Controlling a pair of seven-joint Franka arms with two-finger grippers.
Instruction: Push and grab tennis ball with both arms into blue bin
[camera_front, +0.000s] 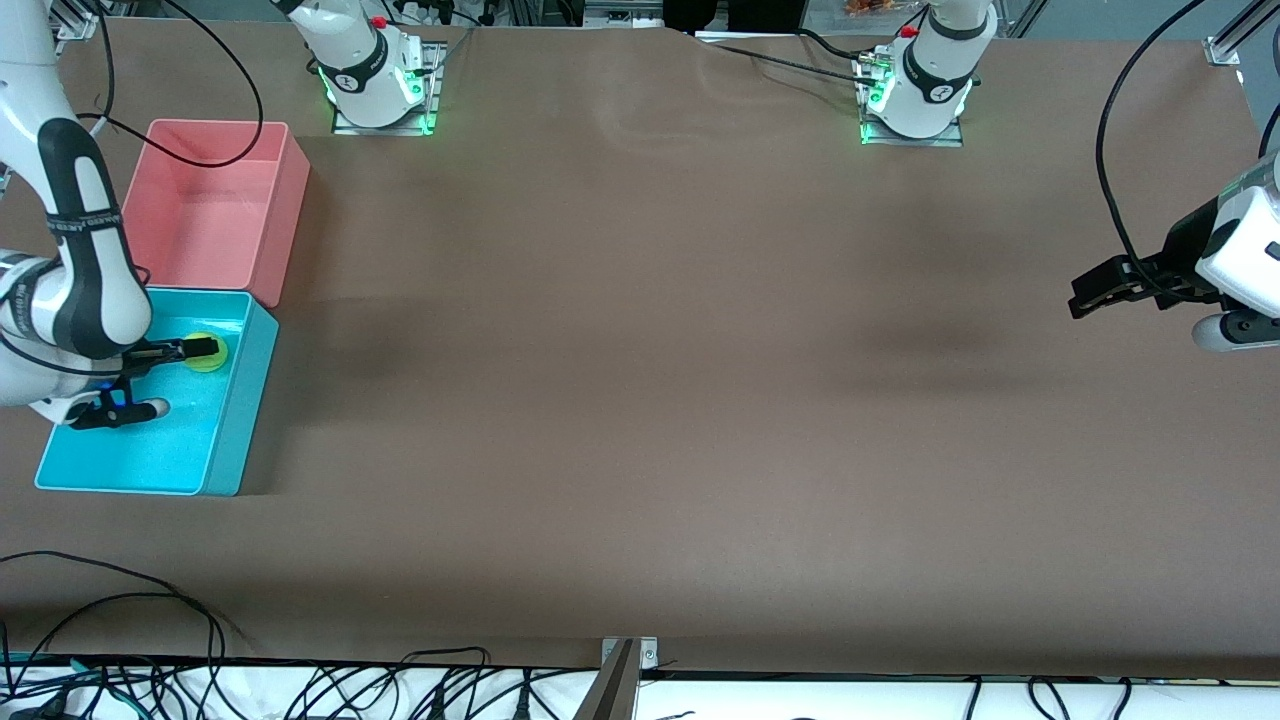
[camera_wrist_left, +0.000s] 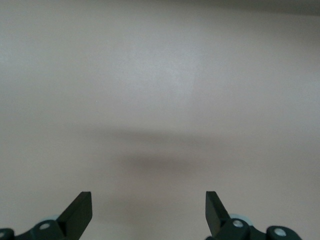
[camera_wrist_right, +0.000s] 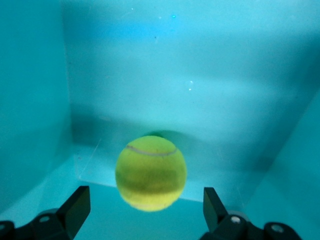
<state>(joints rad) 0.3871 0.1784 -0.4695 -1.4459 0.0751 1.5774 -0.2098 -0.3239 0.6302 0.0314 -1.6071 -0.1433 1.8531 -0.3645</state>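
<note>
tennis ball partly hidden (by tool)

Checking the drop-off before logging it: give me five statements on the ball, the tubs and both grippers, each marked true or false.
1. The fuzzy yellow-green tennis ball is inside the bright cyan rectangular plastic tub. True.
2. The right gripper squeezes the ball. False: its fingers stand apart, clear of the ball.
3. The pink-red rectangular plastic tub holds the ball. False: nothing shows in it.
4. The left gripper is open over bare brown table. True.
5. The cyan tub lies nearer the front camera than the pink one. True.
</note>
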